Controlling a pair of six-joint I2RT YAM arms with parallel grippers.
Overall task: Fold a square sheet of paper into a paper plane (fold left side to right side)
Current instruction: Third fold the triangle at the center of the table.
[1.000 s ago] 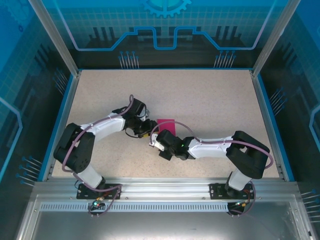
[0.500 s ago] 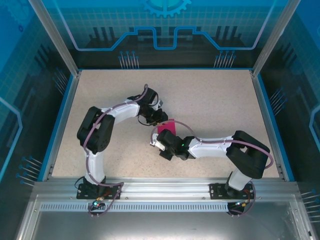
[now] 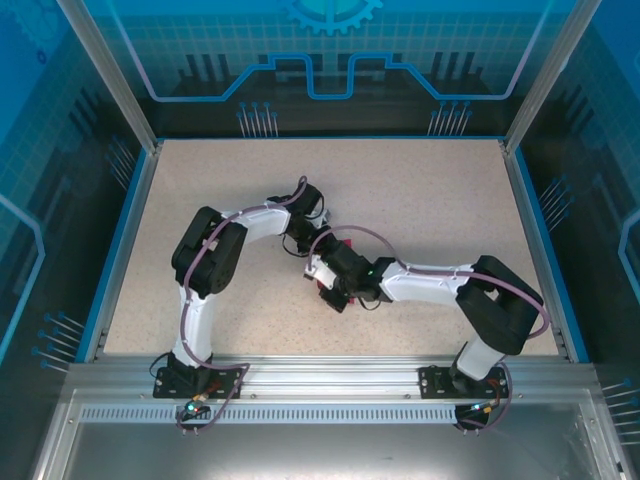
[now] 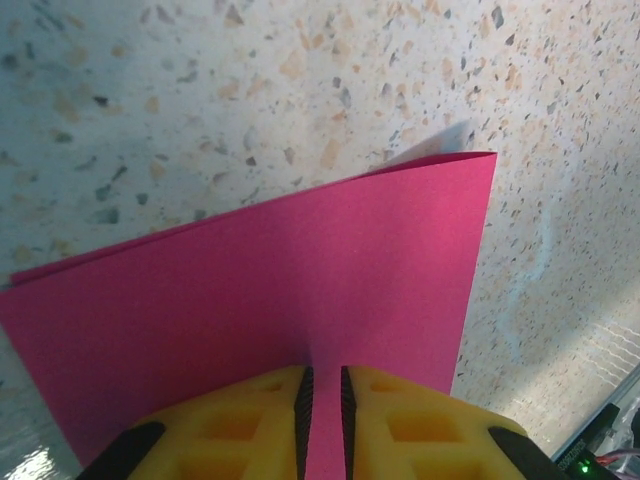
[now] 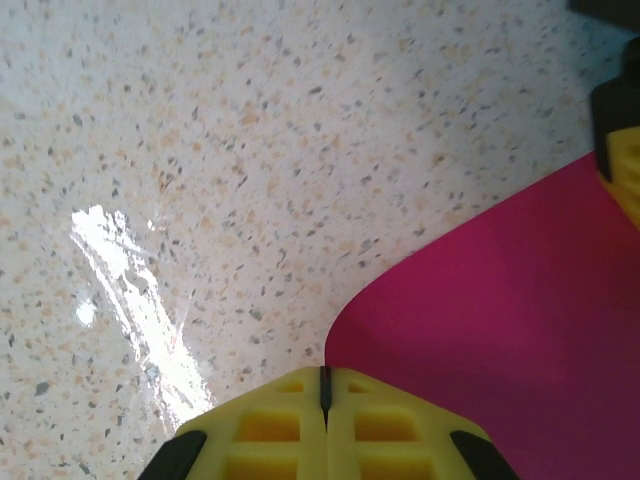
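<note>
The thin magenta-pink sheet of paper (image 4: 300,290) sits mid-tabletop (image 4: 200,90) between both arms, doubled over, with a lower layer peeking past its far edge. The left pincer (image 4: 322,378) is part open over the paper. The right pincer (image 5: 323,378), pressed together, meets a curved edge.

square sheet of paper (image 4: 290,290) seen doubled over above a speckled tabletop (image 4: 200,100), left gripper (image 4: 322,400) part open over it – yellow fingers (image 4: 410,425) drawn almost together – pale sliver glimpsed (far right corner)

table (image 3: 420,190): speckled beige | walls (image 3: 330,60): blue printed panels | near edge: aluminium rail (image 3: 330,375)
</note>
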